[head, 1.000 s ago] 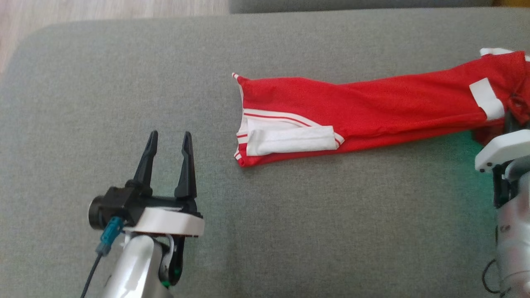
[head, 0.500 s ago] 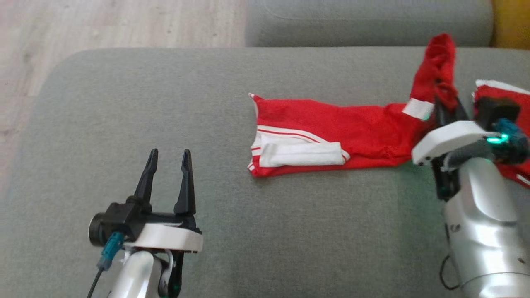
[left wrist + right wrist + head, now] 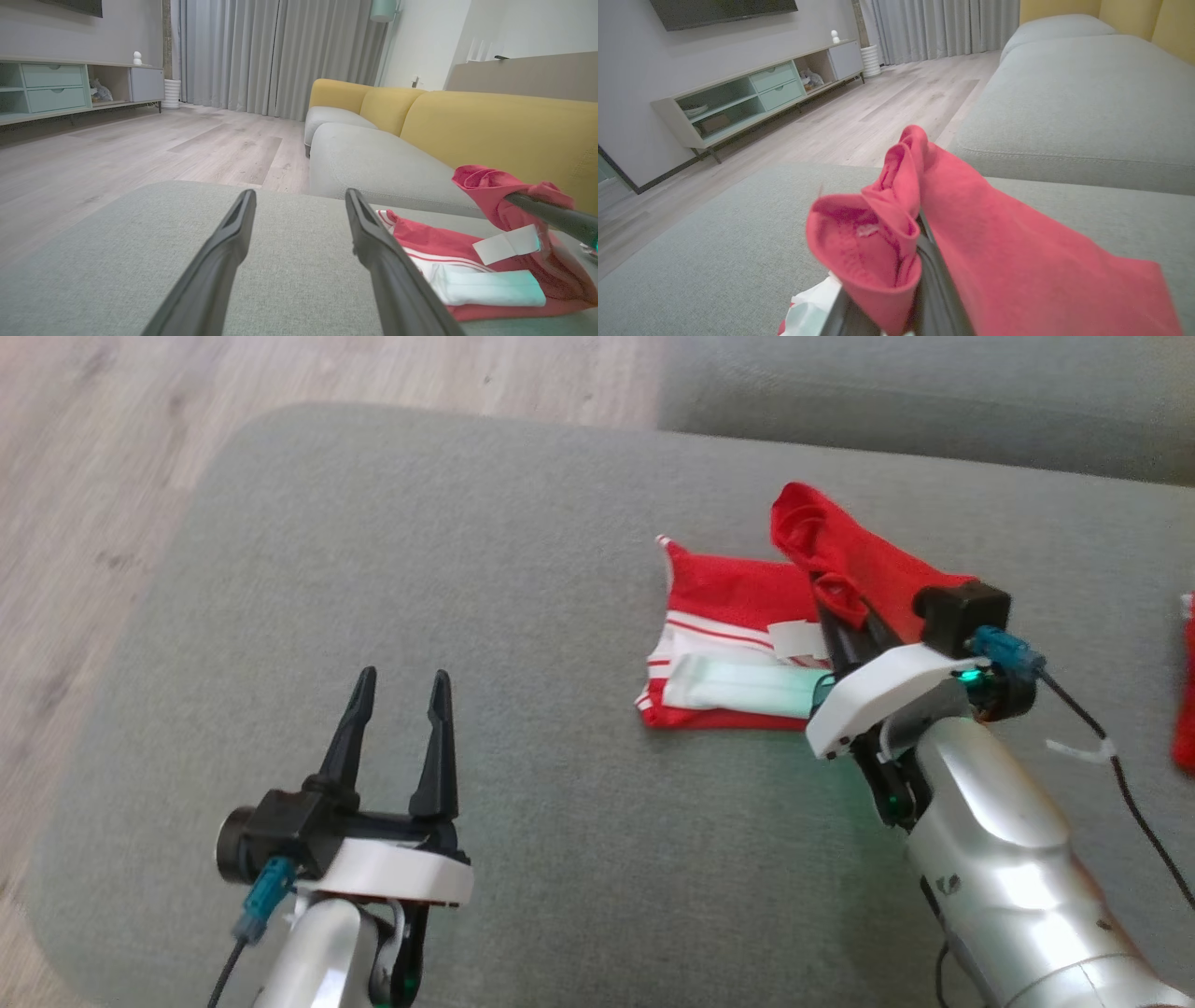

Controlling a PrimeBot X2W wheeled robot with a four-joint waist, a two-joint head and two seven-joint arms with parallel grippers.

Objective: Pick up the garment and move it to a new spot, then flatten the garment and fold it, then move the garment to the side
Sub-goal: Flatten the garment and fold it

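1. the garment [image 3: 733,602], red with white trim, lies on the grey sofa seat [image 3: 448,551], right of the middle in the head view. part of it is flat and part is lifted.
2. the right gripper [image 3: 834,607] has its dark fingers [image 3: 933,280] pressed together on one end of the garment. the pinched cloth stands bunched above the flat part and drapes over them.
3. the flat part has a white band [image 3: 738,689] along its near edge, tinted green by the wrist light. a small white patch [image 3: 794,637] sits just beside the fingers.
4. the left gripper [image 3: 402,677] is over bare seat, well apart to the left of the garment, fingers spread and holding nothing.
5. a strip of red [image 3: 1184,691] at the right edge of the head view may be more cloth, but it is too cut off to tell.
6. beyond the seat are a pale wood floor [image 3: 140,149] and yellow backrests [image 3: 490,130].
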